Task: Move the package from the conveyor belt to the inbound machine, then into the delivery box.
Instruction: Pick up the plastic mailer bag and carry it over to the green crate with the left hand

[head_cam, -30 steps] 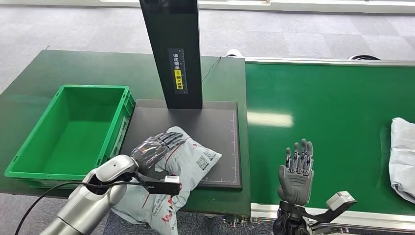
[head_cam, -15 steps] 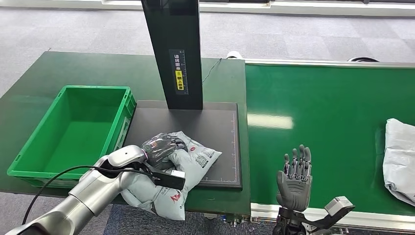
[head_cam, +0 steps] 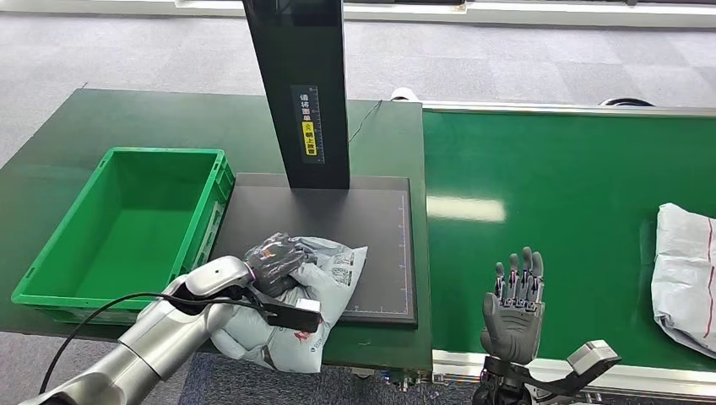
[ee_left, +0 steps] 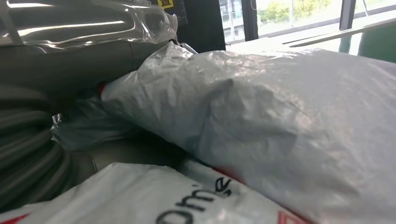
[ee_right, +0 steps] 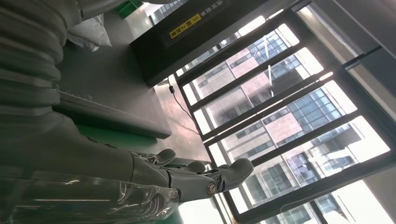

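Since the earlier frames the left hand (head_cam: 274,257) has curled its fingers into the package (head_cam: 308,299) and bunched it, so the bag's far corner has drawn back toward the hand across the dark scan plate (head_cam: 380,228). The package, a grey plastic mailer with red and black print, lies under and in front of the left hand, partly on the plate's near edge and partly hanging over the front of the worktop (head_cam: 127,118). The left wrist view shows the crumpled grey film (ee_left: 261,130) pressed close against the hand. Beyond the hand rises the black column (head_cam: 304,84) of the inbound machine, bearing a yellow label. To the hand's outer side, just beside the plate, stands the green delivery box (head_cam: 59,253), open-topped. The right hand (head_cam: 512,305) hovers upright over the near edge of the green conveyor belt (head_cam: 574,186), fingers spread apart and holding nothing, well apart from the package. A second grey package (head_cam: 686,274) lies on the belt far to the right hand's outer side.
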Tool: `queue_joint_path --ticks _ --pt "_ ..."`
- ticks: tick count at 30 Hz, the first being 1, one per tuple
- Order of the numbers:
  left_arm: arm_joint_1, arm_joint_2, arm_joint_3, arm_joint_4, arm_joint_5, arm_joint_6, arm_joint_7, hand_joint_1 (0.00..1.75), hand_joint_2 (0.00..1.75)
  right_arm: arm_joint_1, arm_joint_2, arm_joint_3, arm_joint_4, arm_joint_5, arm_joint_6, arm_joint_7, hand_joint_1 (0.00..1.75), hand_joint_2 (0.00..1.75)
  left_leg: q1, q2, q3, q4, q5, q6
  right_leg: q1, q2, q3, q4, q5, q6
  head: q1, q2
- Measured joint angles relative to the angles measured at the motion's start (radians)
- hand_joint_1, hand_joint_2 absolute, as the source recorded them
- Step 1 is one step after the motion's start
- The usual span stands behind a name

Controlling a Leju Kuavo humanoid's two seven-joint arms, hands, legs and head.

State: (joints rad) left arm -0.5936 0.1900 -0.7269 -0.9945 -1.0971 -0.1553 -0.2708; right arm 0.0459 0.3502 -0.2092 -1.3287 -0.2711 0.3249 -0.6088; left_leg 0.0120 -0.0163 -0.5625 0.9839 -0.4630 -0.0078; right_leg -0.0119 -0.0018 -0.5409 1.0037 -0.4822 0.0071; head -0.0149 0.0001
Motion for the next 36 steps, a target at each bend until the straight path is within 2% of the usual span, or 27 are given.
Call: queue_joint_path --ticks 8,10,13,18,22,25,28,32,36 --pt "0.004 0.0 0.0 -0.002 0.0 0.007 0.002 1.75 1.75 0.0 0.0 0.0 -0.001 0.0 -0.001 0.0 0.0 1.75 0.0 0.0 0.0 0.0 0.0 0.0 0.0 0.0 -0.001 0.0 0.0 0.0 0.0 0.0" --pt "0.01 -0.001 0.003 -0.007 0.002 0.035 0.007 1.75 1.75 0.0 0.0 0.0 -0.001 0.0 -0.001 0.0 0.0 1.75 0.0 0.0 -0.001 0.0 0.0 0.0 0.0 0.0 -0.001 0.0 0.0 0.0 0.0 0.0" --pt "0.04 -0.013 0.028 -0.038 0.024 0.126 0.018 1.75 1.75 0.002 0.0 0.001 -0.005 -0.002 -0.006 0.004 0.0 1.75 0.0 0.001 -0.002 0.0 0.0 0.0 0.0 0.001 -0.004 0.0 0.0 0.0 0.0 0.0" --pt "0.085 -0.064 0.141 -0.172 0.176 0.299 0.015 1.75 1.75 0.006 0.0 0.013 -0.013 -0.01 -0.033 0.009 0.0 1.75 0.0 0.003 -0.01 0.001 0.002 0.0 0.0 0.002 -0.013 0.0 0.003 0.0 0.0 0.0" --pt "0.086 -0.102 0.288 -0.317 0.418 0.422 -0.052 1.75 1.75 0.006 0.0 0.02 -0.014 -0.022 -0.058 0.009 0.0 1.75 0.0 0.007 -0.013 0.001 0.001 0.0 0.0 0.008 -0.017 0.0 0.004 0.0 0.0 0.0" --pt "0.077 -0.115 0.403 -0.425 0.539 0.44 -0.086 1.75 1.75 0.006 0.0 0.021 -0.014 -0.026 -0.064 0.008 0.0 1.75 0.0 0.009 -0.014 0.001 0.001 -0.001 0.0 0.01 -0.019 0.0 0.003 0.0 0.0 0.0" --pt "0.068 -0.121 0.484 -0.497 0.577 0.44 -0.097 1.75 1.75 0.007 0.0 0.021 -0.014 -0.026 -0.065 0.007 0.0 1.75 0.001 0.009 -0.015 0.0 0.0 -0.001 0.001 0.01 -0.02 0.0 0.003 -0.001 0.0 0.0" --pt "0.059 -0.124 0.54 -0.544 0.59 0.44 -0.098 1.75 1.75 0.007 0.0 0.022 -0.014 -0.027 -0.065 0.005 0.0 1.75 0.001 0.009 -0.015 0.0 0.0 -0.001 0.001 0.01 -0.02 0.0 0.003 -0.001 0.0 0.0" --pt "0.055 -0.127 0.561 -0.561 0.592 0.44 -0.099 1.75 1.75 0.006 0.0 0.023 -0.014 -0.028 -0.065 0.005 0.0 1.75 0.001 0.009 -0.015 0.0 0.0 -0.001 0.001 0.01 -0.02 0.0 0.003 0.0 0.0 0.0"
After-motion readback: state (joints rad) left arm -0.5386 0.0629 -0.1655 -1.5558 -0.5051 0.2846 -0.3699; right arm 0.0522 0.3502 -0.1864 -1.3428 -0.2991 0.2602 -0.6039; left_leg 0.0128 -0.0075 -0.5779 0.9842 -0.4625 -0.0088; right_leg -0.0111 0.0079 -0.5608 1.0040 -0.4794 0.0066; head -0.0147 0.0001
